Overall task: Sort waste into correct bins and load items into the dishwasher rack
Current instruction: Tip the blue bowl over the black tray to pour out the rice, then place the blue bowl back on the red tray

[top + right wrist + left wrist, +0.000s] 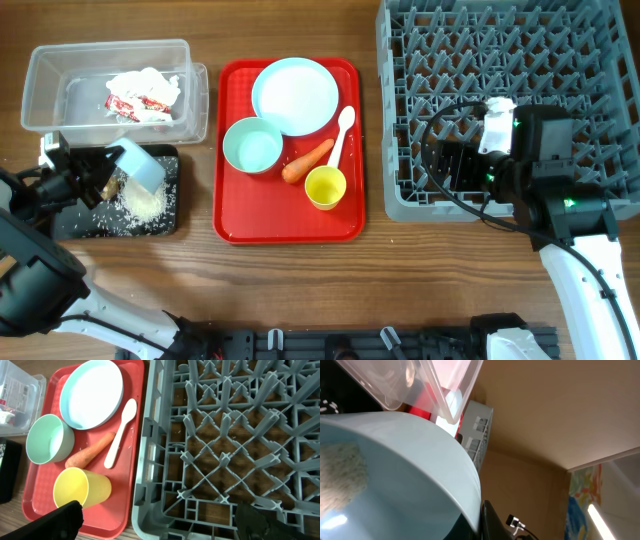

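1. Overhead: at eight o'clock the left gripper (100, 172) was clamped on the rim of a bowl (138, 162). The bowl was tilted mouth-down over the black tray (70, 222), most likely so that its contents would slide out. A heap of rice (143, 203) lay on that tray just under the bowl's lip.
2. At ten o'clock the clear tub (40, 75) held the crumpled paper (145, 85) and the wrapper (135, 103).
3. At the centre, the red tray (235, 210) carried the plate (295, 95), a second bowl (253, 145), the carrot (307, 161), the spoon (341, 135) and the cup (325, 187). None of them was in the rack (600, 60) at three o'clock.
4. The right gripper (445, 160) hung over the rack's seven o'clock corner and held nothing.
5. Left wrist: the bowl (410, 475) filled the frame, with rice (345, 475) clinging inside at nine o'clock, so I judged the emptying unfinished. The tub's corner (440, 390) showed at twelve o'clock.
6. Right wrist: its fingers (55, 522) stood wide apart at the bottom edge, touching nothing. The cup (80, 491) sat just beside the left one, so it seemed the handiest item to load next.
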